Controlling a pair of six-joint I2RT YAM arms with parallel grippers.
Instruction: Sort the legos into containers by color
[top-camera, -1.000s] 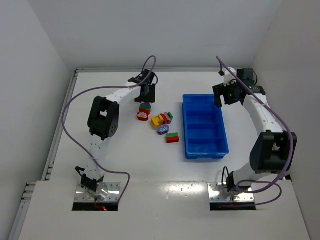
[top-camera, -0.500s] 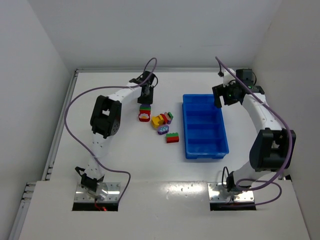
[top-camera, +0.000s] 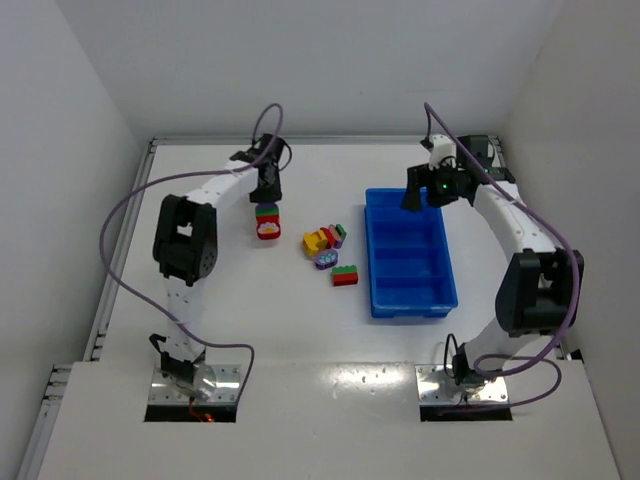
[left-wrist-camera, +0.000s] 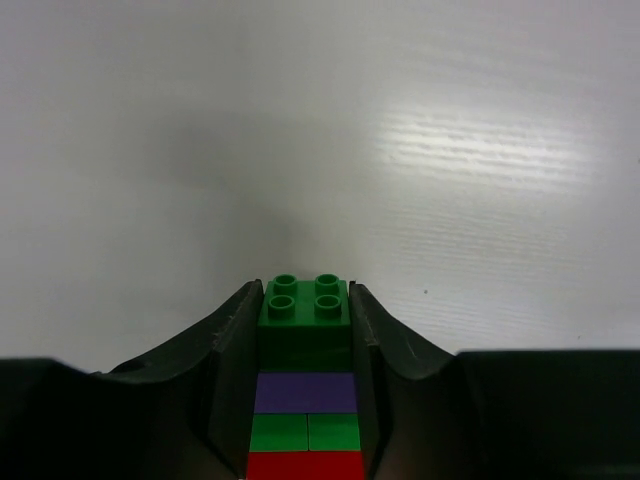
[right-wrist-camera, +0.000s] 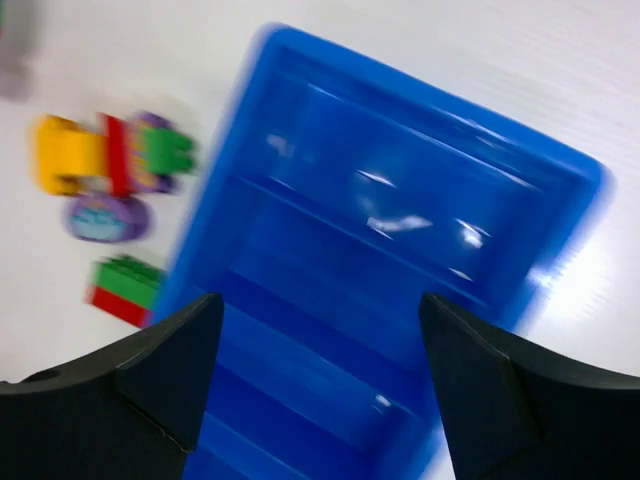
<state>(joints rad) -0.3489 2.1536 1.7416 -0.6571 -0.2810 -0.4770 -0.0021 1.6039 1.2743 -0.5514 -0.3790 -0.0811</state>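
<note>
My left gripper (top-camera: 265, 192) is shut on a stacked lego piece (top-camera: 267, 220), left of the loose pile. In the left wrist view the stack (left-wrist-camera: 305, 390) runs green, purple, green, red between the fingers (left-wrist-camera: 235, 340). Several loose legos lie left of the tray: a yellow and red one (top-camera: 317, 240), a green and purple one (top-camera: 339, 234), a purple one (top-camera: 325, 260) and a green and red one (top-camera: 345, 275). My right gripper (top-camera: 420, 195) is open and empty over the far end of the blue tray (top-camera: 410, 310). The right wrist view shows the tray's dividers (right-wrist-camera: 400, 250) between the open jaws (right-wrist-camera: 320, 305).
White walls close in the table at the back and both sides. In the right wrist view, the yellow lego (right-wrist-camera: 70, 155), the purple lego (right-wrist-camera: 100, 215) and the green and red lego (right-wrist-camera: 120, 290) lie left of the tray.
My left gripper has moved left, away from the pile, taking the stacked piece with it. My right gripper has moved left, over the tray's far end.
</note>
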